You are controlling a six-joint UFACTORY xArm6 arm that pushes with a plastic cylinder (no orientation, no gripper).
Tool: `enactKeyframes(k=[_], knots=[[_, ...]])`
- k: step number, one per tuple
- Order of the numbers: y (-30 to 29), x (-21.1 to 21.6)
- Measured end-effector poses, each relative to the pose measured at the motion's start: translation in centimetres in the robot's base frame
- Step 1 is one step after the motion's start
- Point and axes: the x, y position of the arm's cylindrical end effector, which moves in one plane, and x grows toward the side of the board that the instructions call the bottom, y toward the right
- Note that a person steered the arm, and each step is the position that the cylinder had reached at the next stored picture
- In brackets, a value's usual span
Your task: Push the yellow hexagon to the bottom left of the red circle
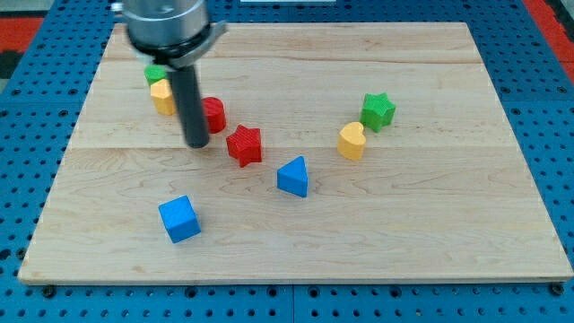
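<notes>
The yellow hexagon (162, 97) lies at the board's upper left, partly behind my rod. The red circle (213, 114) sits just to the rod's right. My tip (195, 143) rests on the board between them, slightly below both, close to the red circle's lower left edge. A green block (156, 74) touches the yellow hexagon from above; its shape is partly hidden.
A red star (244, 145) lies right of my tip. A blue triangle (293, 177) and a blue cube (179, 218) lie lower down. A yellow heart (352, 141) and a green star (378, 110) sit at the right. The wooden board (448, 233) ends at blue pegboard.
</notes>
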Motion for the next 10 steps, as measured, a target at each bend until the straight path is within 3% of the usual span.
enactKeyframes(k=[2, 3, 4, 5, 6, 7, 8, 9, 10], knots=[[-9.7, 8.1], [-5.3, 13.6], [0.6, 13.1], [3.6, 8.7], [5.9, 7.7], [-1.4, 8.3], [-7.9, -0.2], [-7.8, -6.8], [-6.9, -10.4]])
